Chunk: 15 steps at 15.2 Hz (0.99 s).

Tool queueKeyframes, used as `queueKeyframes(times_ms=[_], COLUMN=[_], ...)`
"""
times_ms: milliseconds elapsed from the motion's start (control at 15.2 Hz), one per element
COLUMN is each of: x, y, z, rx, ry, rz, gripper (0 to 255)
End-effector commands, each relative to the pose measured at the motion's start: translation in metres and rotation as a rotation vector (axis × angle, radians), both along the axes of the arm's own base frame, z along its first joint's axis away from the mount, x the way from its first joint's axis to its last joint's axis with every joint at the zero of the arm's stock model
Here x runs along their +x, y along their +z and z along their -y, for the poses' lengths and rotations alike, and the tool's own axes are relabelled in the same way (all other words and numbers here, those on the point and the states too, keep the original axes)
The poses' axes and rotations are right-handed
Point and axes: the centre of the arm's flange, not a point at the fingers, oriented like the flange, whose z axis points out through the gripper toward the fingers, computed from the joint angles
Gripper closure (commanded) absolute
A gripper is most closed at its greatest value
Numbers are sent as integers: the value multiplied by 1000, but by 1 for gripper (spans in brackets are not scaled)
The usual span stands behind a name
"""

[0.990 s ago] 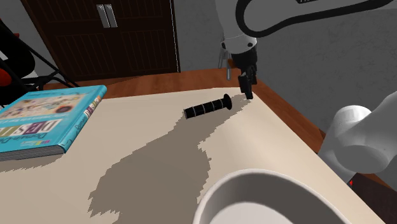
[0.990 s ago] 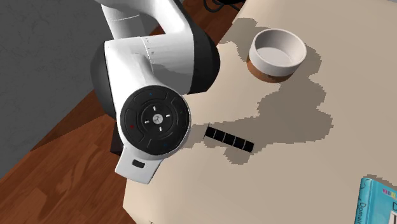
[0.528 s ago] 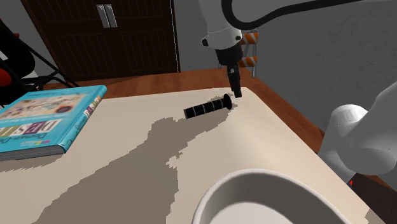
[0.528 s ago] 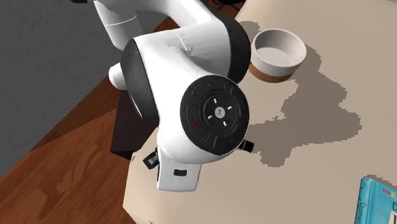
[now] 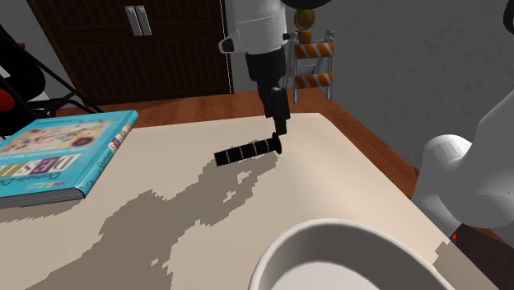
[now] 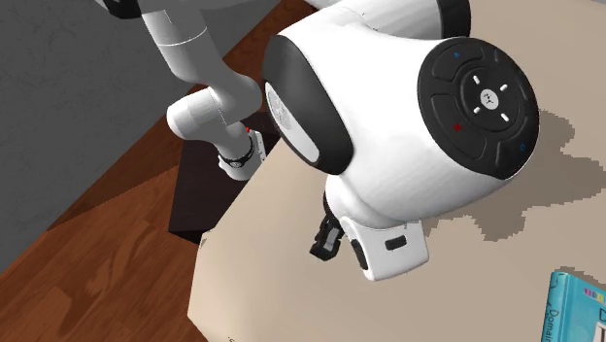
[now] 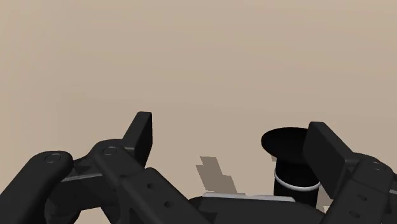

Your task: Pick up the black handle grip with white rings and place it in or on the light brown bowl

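A: Handle grip [image 5: 247, 152], where does it lie?
B: Flat on the table [image 5: 148, 165], flanged end beside your gripper [image 5: 281, 125]. Jaws wide open, empty. It looks like the approach step; next centre it, close, then go to the bowl [image 5: 346, 224].

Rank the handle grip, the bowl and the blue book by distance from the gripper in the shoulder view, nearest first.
1. Handle grip: lying just below the gripper, its flanged end by the fingertips.
2 and 3. Bowl, at the view's bottom edge, and blue book, at the view's left: both well away from the gripper, the bowl nearer.
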Motion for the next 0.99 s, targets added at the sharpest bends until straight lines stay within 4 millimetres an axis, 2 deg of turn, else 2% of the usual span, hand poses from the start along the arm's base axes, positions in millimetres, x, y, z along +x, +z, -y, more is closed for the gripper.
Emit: queueKeyframes(times_ms=[0,66,594,924], x=[-6,-9,-14,-14], y=[10,14,-26,-26], z=[-18,-25,-23,-23], rx=[40,54,54,54], ry=[92,124,124,124], rz=[-3,-4,-4,-4], gripper=[0,0,0,0])
